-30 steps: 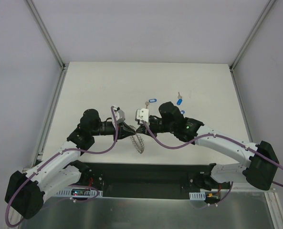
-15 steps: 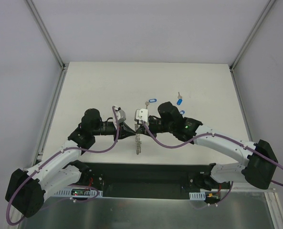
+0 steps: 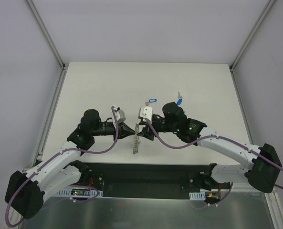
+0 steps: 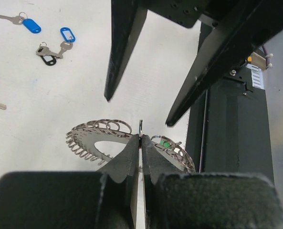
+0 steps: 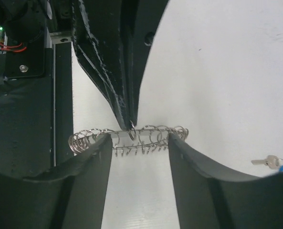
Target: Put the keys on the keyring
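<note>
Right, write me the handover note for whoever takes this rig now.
The left gripper is shut on the keyring, holding it up on edge.
The right gripper is open, both of its fingers on the side of the keyring away from the left gripper, holding nothing.
The keys, three blue-tagged and one dark-tagged, lie loose on the table beyond the keyring.
Done: keyring grasped.
Left: all four keys; none is on the keyring yet.
</note>
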`<state>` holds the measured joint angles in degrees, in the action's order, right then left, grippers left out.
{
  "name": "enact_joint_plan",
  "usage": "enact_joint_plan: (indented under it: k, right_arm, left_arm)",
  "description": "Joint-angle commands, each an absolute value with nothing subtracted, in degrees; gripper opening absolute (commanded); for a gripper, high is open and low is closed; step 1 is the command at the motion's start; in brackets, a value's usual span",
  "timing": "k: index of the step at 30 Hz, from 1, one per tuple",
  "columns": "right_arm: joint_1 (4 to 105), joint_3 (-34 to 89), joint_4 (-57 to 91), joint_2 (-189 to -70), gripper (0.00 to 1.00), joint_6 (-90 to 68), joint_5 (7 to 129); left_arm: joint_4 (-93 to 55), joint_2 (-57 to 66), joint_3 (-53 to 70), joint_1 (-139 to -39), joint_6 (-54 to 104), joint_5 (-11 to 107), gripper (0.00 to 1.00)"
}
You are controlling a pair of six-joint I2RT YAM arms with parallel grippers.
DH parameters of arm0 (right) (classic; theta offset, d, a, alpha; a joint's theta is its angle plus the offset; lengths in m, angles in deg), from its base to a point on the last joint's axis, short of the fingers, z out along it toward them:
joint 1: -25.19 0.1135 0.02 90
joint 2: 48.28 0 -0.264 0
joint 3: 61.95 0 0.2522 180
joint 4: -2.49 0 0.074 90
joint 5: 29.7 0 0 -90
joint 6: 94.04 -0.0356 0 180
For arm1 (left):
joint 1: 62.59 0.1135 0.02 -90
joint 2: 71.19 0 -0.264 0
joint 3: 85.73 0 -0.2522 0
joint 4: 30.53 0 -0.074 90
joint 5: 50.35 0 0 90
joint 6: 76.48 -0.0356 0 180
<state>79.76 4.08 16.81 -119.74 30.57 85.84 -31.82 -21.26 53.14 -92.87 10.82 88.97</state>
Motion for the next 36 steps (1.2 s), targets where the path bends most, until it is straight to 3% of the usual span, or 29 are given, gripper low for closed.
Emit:
enact_joint_plan:
  k: [1,8,16,24,36]
  right_arm:
    - [76.6,1.1,10.3,-113.8,0.59,26.7,83.9]
    - [68.7,-1.3,9.0,-111.6,0.67,17.1,73.6]
    - [56.8,1.7,15.9,-119.5,0.62,4.3,61.5]
    - [46.5,3.6,19.9,-132.1,0.56,-3.7,61.0]
    - [44.6,7.1,19.6,-142.6,0.58,-3.8,58.0]
  left_arm:
    - [-34.3,-23.3,53.0,-92.8,9.7,88.1,0.00]
    - [-33.6,-26.3,53.2,-92.8,10.4,84.2,0.00]
    - [-29.2,-29.8,52.7,-92.8,9.8,76.1,0.00]
    - [-27.3,-30.5,52.3,-93.0,9.3,73.9,0.00]
    - [-25.9,-30.7,52.2,-94.7,7.3,72.4,0.00]
